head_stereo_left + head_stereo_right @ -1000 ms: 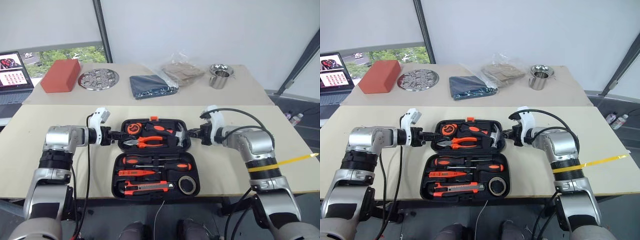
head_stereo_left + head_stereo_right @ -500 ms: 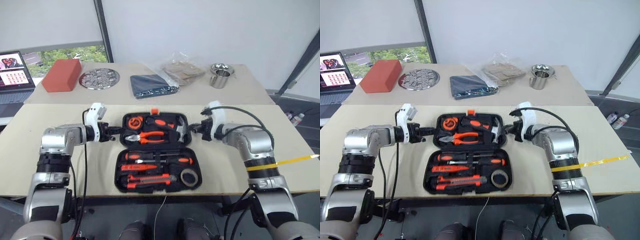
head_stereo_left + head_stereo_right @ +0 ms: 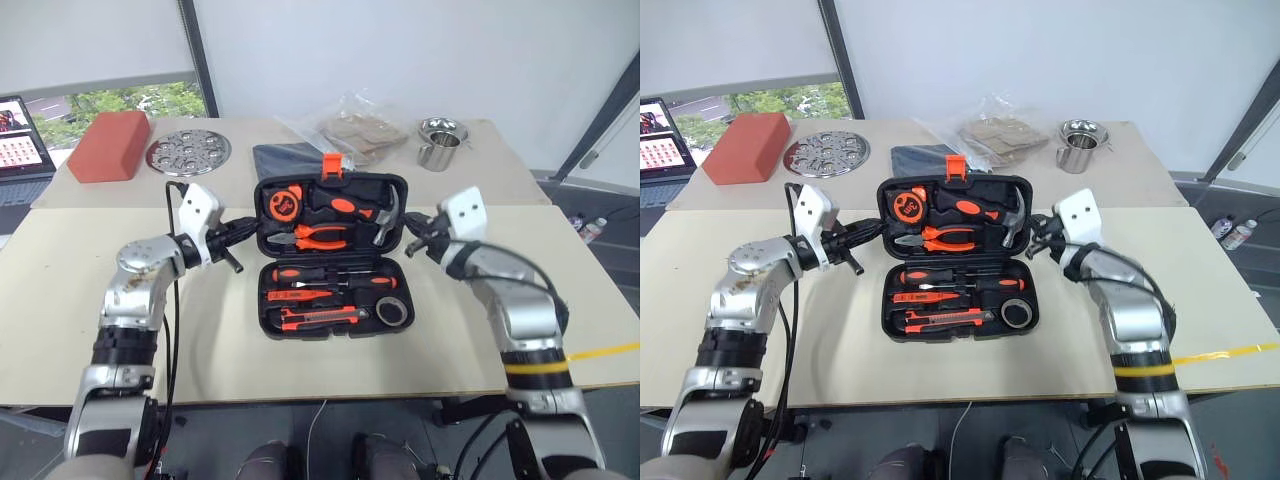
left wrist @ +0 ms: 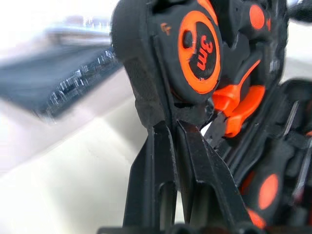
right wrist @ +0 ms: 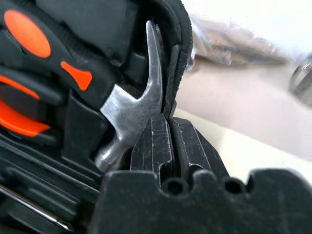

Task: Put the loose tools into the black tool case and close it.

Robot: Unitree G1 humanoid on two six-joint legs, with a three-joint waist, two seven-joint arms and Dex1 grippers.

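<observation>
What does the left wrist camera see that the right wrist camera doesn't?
Left wrist view, not the right: the tape measure marked 3m, the pliers and the blue cloth. Right wrist view, not the left: the hammer's head, a steel cup and a plastic bag. Shared: each shows its own gripper, left gripper and right gripper, pinching the rim of the case lid, with the table beyond.
</observation>
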